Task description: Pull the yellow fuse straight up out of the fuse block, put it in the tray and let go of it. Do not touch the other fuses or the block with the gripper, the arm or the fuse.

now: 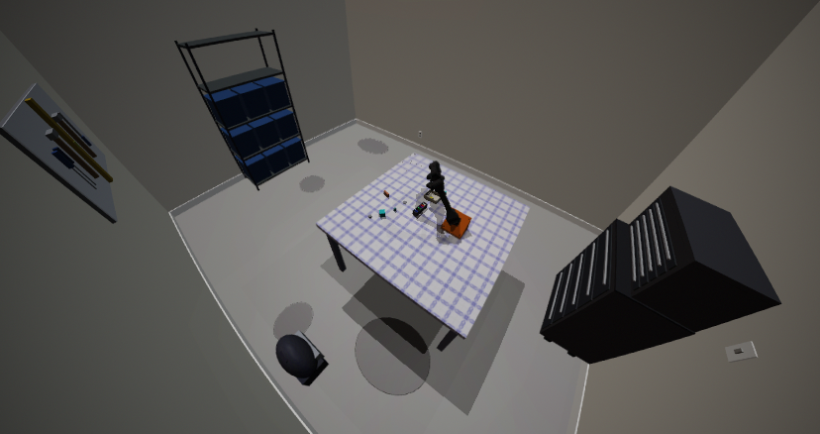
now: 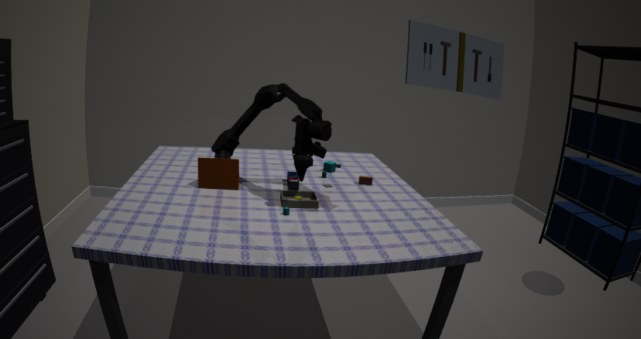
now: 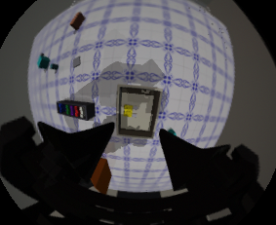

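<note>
Yellow fuse (image 3: pixel 128 111) lies in the tray (image 3: pixel 154 112), apparently flat, below my gripper (image 3: pixel 137 129); I see the fingers spread apart, holding nothing.

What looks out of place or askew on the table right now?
Nothing stands out. The yellow fuse lies inside the tray, the open pincer hangs above it holding nothing, and the fuse block sits apart beside the tray.
</note>
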